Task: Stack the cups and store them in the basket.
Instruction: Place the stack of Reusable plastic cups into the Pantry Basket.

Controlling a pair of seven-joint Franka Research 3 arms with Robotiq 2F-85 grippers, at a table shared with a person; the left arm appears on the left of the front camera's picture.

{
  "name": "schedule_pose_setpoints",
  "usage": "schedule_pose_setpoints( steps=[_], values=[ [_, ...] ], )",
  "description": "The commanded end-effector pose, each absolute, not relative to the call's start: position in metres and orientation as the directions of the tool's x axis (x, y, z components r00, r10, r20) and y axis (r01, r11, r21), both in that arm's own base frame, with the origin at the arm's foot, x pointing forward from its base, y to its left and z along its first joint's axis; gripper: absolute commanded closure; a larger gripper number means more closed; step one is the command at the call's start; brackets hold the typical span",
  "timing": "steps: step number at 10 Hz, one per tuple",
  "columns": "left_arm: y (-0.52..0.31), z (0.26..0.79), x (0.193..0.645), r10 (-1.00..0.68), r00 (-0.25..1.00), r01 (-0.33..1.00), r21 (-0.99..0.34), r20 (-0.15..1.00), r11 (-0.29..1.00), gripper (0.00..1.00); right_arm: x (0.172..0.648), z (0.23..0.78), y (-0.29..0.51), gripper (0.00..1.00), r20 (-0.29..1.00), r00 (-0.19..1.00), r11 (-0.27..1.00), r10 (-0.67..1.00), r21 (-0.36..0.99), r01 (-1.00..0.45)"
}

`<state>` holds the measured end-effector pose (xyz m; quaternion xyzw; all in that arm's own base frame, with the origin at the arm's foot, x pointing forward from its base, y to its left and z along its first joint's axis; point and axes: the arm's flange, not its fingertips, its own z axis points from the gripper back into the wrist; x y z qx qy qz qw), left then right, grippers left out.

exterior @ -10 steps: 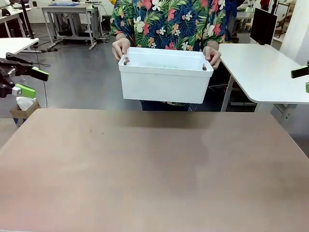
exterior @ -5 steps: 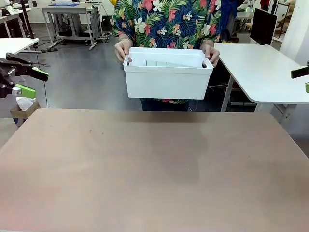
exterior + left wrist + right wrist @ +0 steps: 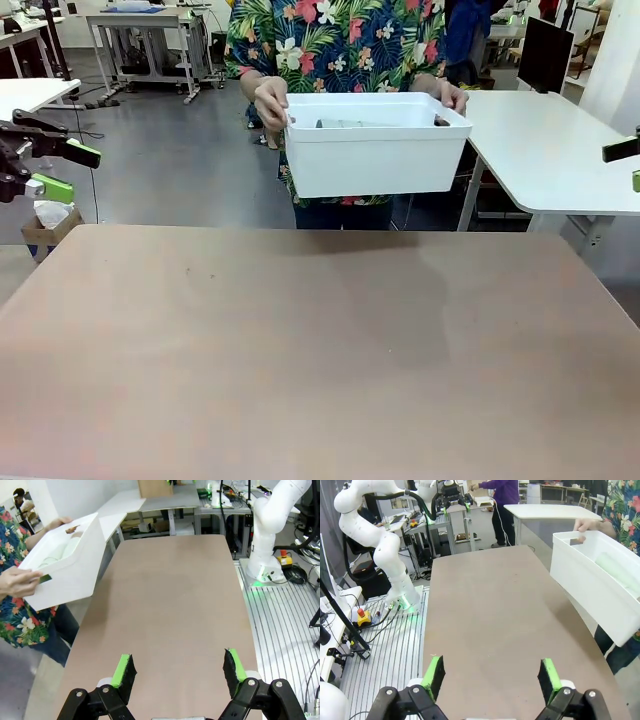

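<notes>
A person holds the white basket [image 3: 375, 150] in the air with both hands, beyond the table's far edge and right of centre. Pale mint cups [image 3: 66, 549] lie inside it, and one cup [image 3: 615, 566] lies along its wall. In the left wrist view the basket [image 3: 70, 572] is tilted at the upper left; in the right wrist view the basket [image 3: 592, 587] is at the right. My left gripper [image 3: 72, 171] hangs open off the table's left side, far from the basket. My right gripper [image 3: 630, 165] is open at the right edge. Both the left gripper [image 3: 177, 669] and the right gripper [image 3: 491, 675] hold nothing.
The brown table [image 3: 320, 340] lies bare between the arms. A white table [image 3: 550, 140] stands behind at the right, close to the basket. A cardboard box [image 3: 45, 228] sits on the floor at the left. The person's hands [image 3: 270, 100] grip the basket's short ends.
The person has raised the basket a little and carried it to the picture's right. Neither arm has moved.
</notes>
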<state>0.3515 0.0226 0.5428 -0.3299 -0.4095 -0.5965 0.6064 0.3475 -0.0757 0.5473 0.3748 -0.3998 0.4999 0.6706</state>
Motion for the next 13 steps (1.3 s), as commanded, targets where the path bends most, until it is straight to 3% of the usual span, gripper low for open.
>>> schedule_pose_setpoints(
  steps=[1, 13],
  values=[
    [0.0208, 0.5469, 0.351, -0.434, -0.041, 0.994, 0.081, 0.9, 0.074, 0.08, 0.3467, 0.5512, -0.0746, 0.0, 0.919, 0.177, 0.22, 0.353, 0.103, -0.97],
    [0.0208, 0.5469, 0.351, -0.434, -0.041, 0.994, 0.081, 0.9, 0.074, 0.08, 0.3467, 0.5512, -0.0746, 0.0, 0.919, 0.177, 0.22, 0.353, 0.103, -0.97]
  ],
)
